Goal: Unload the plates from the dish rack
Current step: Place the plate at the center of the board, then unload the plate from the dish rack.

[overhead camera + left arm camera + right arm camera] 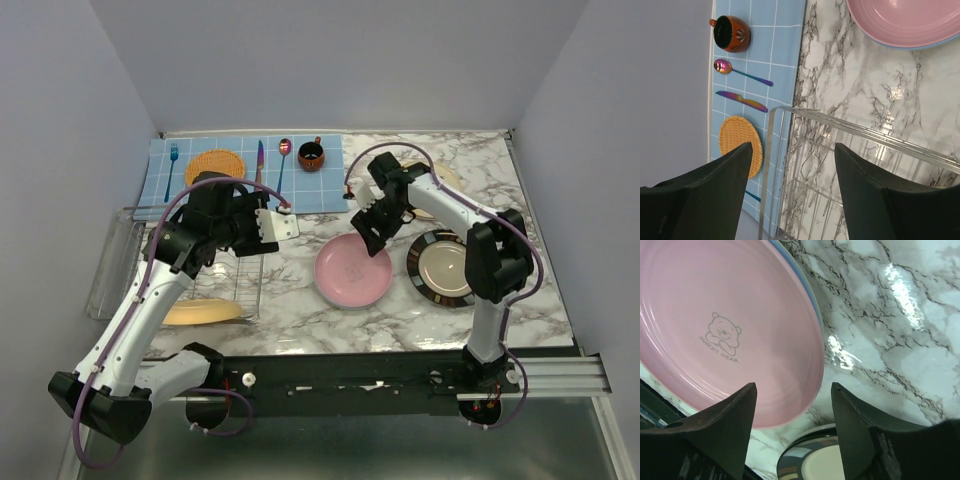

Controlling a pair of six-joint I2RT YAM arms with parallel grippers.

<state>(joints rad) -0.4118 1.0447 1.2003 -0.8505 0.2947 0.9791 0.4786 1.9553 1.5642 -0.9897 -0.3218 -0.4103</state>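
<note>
Lettering on the pink plate (740, 285)
"SWEET DEAR." is printed in grey on its face, just beneath a small bear drawing (724, 331).

You are seeing a bright, evenly lit scene, with light coming from overhead. It is glaring off the polished marble tabletop (900, 285) as white streaks in the right wrist view and as a smaller patch in the left wrist view. In the top view the arms (140, 310) are throwing only soft, faint shadows, and the black-rimmed plate (445, 268) is gleaming at its centre. Close to each wrist lens, the dark fingers (715, 200) are looking underexposed and slightly soft, while the pink plate (725, 325) is showing crisply, its bear print readable.
</note>
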